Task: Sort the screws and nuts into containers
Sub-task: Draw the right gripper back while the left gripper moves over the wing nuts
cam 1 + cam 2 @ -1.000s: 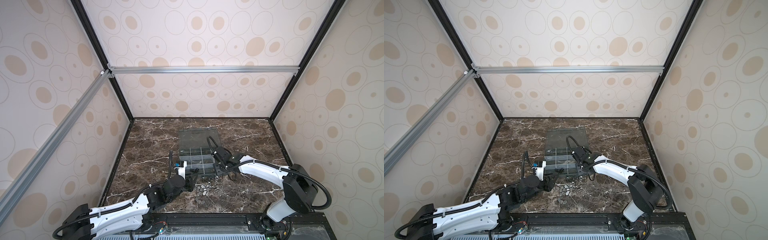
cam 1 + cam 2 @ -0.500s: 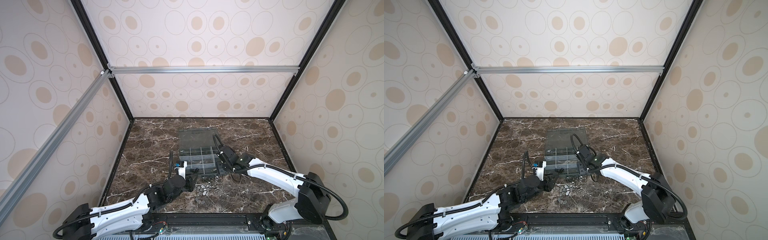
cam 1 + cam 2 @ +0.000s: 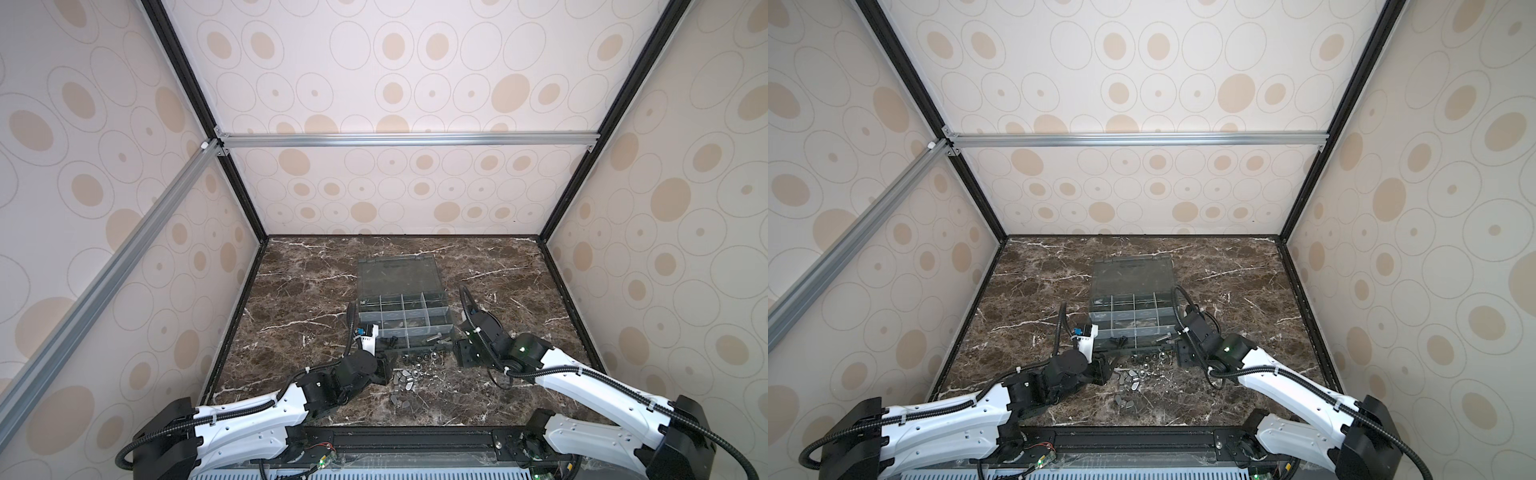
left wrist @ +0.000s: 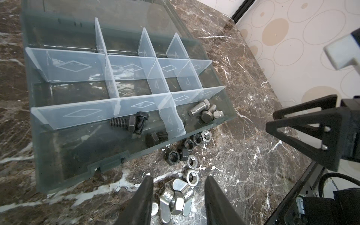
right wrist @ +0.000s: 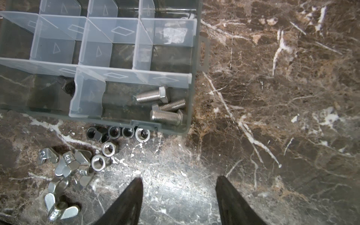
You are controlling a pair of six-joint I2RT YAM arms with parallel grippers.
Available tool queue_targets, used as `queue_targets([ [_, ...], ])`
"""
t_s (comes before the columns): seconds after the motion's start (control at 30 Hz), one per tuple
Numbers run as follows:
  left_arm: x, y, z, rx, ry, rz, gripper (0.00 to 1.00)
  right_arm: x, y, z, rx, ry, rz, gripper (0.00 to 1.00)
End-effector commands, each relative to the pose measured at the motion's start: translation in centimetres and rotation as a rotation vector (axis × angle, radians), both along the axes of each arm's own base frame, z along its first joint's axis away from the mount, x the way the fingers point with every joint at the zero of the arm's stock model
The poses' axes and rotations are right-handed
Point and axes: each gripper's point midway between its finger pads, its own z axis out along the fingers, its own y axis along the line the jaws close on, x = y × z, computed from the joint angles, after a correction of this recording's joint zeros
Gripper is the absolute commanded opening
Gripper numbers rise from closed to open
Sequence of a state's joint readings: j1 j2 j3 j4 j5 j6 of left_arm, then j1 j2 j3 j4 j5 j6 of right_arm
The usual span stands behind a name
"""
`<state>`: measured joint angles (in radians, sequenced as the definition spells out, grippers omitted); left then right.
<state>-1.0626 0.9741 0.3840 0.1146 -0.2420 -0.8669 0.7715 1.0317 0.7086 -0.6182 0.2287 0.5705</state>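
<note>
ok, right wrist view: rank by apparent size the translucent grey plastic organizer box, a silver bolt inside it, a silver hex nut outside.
1. Translucent grey plastic organizer box, cropped by the frame.
2. Silver bolt.
3. Silver hex nut, smallest despite lying nearer the camera.

A dark brown marble tabletop [image 3: 307, 286] with white veins is spanning the enclosure floor and catching a bright glare in the right wrist view. Cream wall panels [image 3: 395, 83] printed with tan ovals are rising on three sides. A silver aluminium bar [image 3: 415, 139] is running across the back wall, and a second bar [image 3: 104, 282] is slanting down the left. Black corner posts [image 3: 245, 199] are framing the back panel, and a black rail [image 3: 415, 436] is lining the front edge.
</note>
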Motion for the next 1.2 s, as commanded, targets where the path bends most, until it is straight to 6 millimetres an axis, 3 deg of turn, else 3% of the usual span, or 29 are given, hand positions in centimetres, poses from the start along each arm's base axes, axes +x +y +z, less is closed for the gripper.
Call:
queue_targets([
  [0.0,0.3,-1.2,1.8,-0.041,-0.028,-0.013,0.43,-1.3,-2.0,-1.0,-0.008,0.023,-0.073,0.63],
  [0.37,0.3,-1.9,1.3,-0.029,-0.013,-0.032,0.43,-3.4,-4.4,-2.1,0.026,0.023,-0.142,0.64],
  [1.17,-0.1,-6.5,-1.2,0.120,0.045,-0.134,0.40,-4.3,-4.5,-3.2,0.057,0.059,-0.164,0.64],
])
